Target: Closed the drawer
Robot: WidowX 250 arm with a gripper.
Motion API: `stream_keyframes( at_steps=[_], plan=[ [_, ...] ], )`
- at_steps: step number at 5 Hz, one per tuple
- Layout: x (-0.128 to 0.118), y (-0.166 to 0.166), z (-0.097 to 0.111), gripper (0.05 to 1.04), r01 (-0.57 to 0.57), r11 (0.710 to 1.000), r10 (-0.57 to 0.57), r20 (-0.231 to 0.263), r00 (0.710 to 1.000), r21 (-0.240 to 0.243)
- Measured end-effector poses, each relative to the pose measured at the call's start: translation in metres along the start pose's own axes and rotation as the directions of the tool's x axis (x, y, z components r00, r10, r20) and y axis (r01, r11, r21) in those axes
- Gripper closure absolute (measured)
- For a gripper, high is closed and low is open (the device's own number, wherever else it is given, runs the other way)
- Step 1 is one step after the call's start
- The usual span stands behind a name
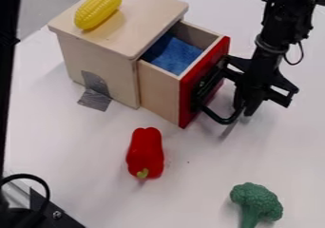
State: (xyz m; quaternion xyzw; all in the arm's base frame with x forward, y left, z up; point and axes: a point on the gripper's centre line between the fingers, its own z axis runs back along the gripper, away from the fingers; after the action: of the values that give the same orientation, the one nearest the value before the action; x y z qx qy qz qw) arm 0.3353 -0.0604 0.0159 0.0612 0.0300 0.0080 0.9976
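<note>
Camera view: a light wooden cabinet [70, 46] stands on a white desk [190, 189], its drawer [158, 91] partly pulled out toward the lower right. The drawer has a red front panel [186, 96] and pale wooden sides; a blue lining or cloth [171, 55] lies within. A black curved handle [222, 120] projects from the front panel.

The black robot arm [274, 32] enters from the upper right. Its end effector [245, 109] hangs down just outside the red front, close beside the handle; whether it is open or closed cannot be told, nor whether it touches the handle, both parts being black and overlapping.

A yellow ear of corn [98, 7] lies on the cabinet top, near its far left edge. Grey tape [95, 98] runs from the lower side wall of the cabinet onto the desk. A red pepper [145, 148] lies below the drawer in the view, stem end toward the bottom edge. A green broccoli piece [257, 201] lies at the lower right, well apart from the cabinet.
</note>
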Motion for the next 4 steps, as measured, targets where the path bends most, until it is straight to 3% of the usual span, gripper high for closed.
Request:
stream_keyframes(
  at_steps=[2, 4],
  plan=[
    [0.002, 0.054, -0.011, 0.961, -0.139, 0.99, 0.138, -0.024, 0.99, -0.029],
    [0.007, 0.068, -0.014, 0.961, -0.187, 0.981, 0.185, -0.046, 0.982, -0.042]
  ],
)
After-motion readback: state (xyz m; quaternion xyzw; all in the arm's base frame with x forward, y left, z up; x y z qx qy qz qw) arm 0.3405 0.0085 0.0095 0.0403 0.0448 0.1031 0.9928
